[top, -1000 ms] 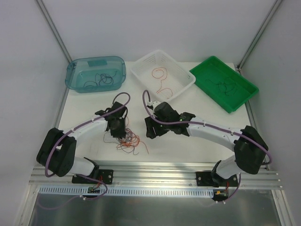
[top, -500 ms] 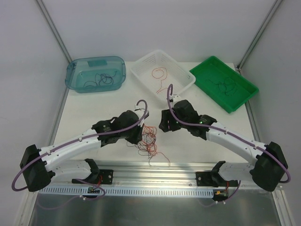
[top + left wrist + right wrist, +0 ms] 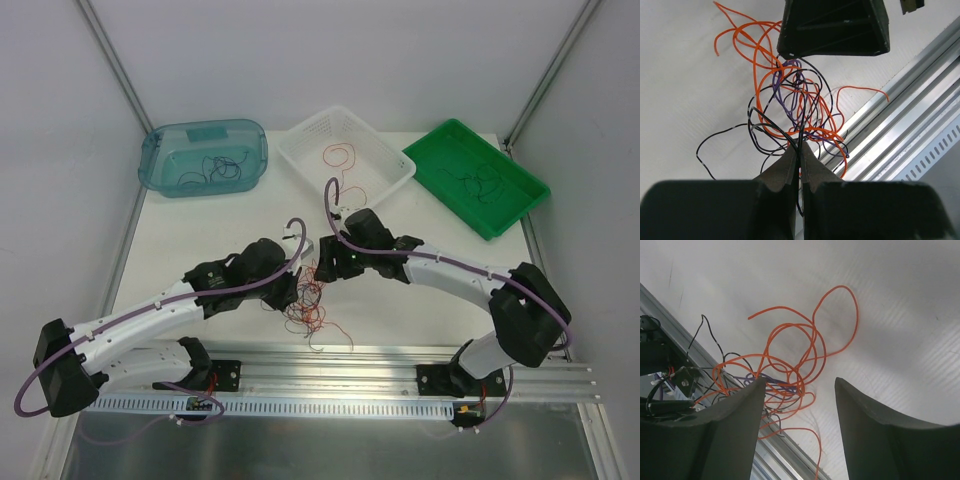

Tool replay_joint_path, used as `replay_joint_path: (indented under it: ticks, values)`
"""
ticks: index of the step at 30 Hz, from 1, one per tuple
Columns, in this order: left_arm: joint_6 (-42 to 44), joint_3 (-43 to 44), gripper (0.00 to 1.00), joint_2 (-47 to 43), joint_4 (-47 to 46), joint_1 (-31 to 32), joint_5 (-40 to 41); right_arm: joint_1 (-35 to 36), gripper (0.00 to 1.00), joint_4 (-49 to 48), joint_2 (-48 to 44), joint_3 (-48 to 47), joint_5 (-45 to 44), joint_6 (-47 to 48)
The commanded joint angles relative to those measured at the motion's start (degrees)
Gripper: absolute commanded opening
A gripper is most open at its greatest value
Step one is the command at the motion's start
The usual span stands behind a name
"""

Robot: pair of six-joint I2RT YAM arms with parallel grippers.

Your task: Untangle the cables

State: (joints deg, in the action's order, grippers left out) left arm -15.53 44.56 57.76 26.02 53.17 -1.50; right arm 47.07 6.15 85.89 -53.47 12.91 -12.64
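A tangle of orange, black and purple cables [image 3: 312, 298] lies near the table's front edge. It also shows in the left wrist view [image 3: 790, 100] and the right wrist view [image 3: 785, 365]. My left gripper [image 3: 291, 289] is shut on a black cable [image 3: 800, 131] of the tangle, at the tangle's left side [image 3: 800, 150]. My right gripper [image 3: 326, 262] is open [image 3: 800, 382] just above the tangle's far side, with nothing between its fingers. Its left finger [image 3: 747, 400] is against the cables.
A teal bin [image 3: 150, 160] with black cables stands at the back left. A white basket [image 3: 390, 165] with an orange cable is at the back middle. A green tray [image 3: 520, 195] with black cables is at the back right. An aluminium rail [image 3: 330, 375] runs along the front edge.
My left gripper shut on the tangle and drew it up and a little to the right. My right gripper swung away to the right, then came back left, close above the tangle.
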Motion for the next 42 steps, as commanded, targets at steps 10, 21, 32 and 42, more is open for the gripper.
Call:
replay_joint_path:
  ticks: [10, 21, 32, 42]
  values:
    - [0.2, -0.8, 0.0, -1.6, -0.8, -0.2, 3.0, 0.6, 0.4, -9.5, 5.2, 0.7, 7.7, -1.8]
    - [-8.7, -3.6, 0.0, -4.8, 2.0, -4.4, 15.7, -6.2, 0.01, 7.8, -5.6, -1.5, -4.5, 5.3]
    - [-13.7, -2.2, 0.0, -4.4, 8.6, -28.1, 17.6, -23.2, 0.01, 35.1, -26.3, -19.0, -14.9, 15.0]
    - [-16.1, -2.0, 0.0, 4.9, 8.4, -33.0, 18.8, -27.5, 0.01, 44.0, -32.5, -44.2, -15.7, 18.6]
